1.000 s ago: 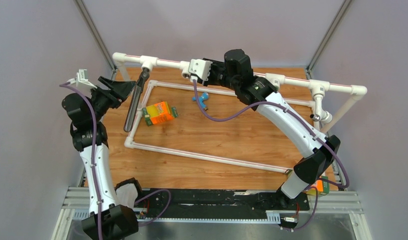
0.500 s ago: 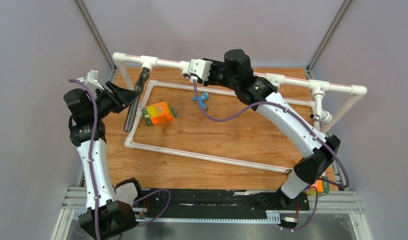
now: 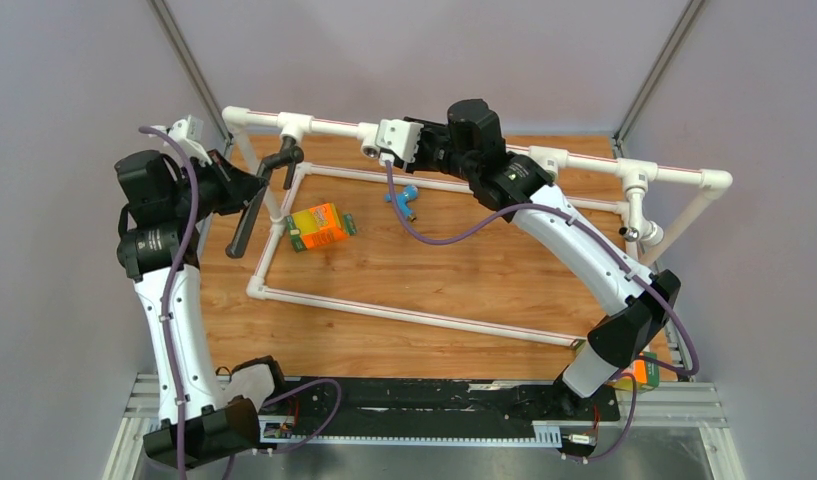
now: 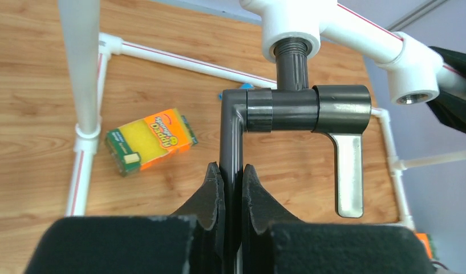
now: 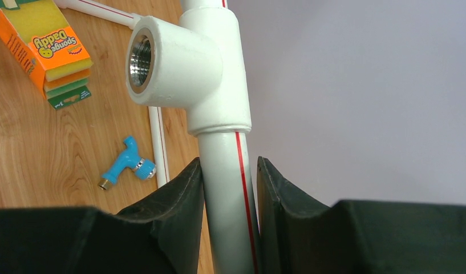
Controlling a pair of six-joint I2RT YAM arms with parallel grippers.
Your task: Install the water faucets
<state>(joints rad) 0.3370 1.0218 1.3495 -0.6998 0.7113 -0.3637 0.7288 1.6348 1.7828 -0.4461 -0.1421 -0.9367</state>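
The long dark-grey faucet point(image 4: 299, 108) has its threaded end in a white tee socket point(image 4: 291, 40) of the pipe frame, its lever hanging down. My left gripper point(image 4: 233, 182) is shut on the faucet's thin tube. From above, this faucet point(image 3: 246, 212) slants down-left from the top rail. My right gripper point(image 5: 227, 182) is shut on the frame's white pipe point(image 5: 222, 154), just below an open threaded tee socket point(image 5: 162, 60). A small blue faucet point(image 3: 404, 198) lies loose on the wooden table. A white-chrome tap point(image 3: 641, 232) sits at the frame's right end.
An orange sponge box point(image 3: 319, 225) lies inside the frame's floor rectangle, near the left upright point(image 4: 82, 63). A second orange box point(image 3: 646, 372) sits by the right arm's base. Grey walls close in on three sides.
The left jaws have closed on the dark faucet's tube. The left arm shifted left, and the tube's lower end swung left with it. The right arm has stayed put.
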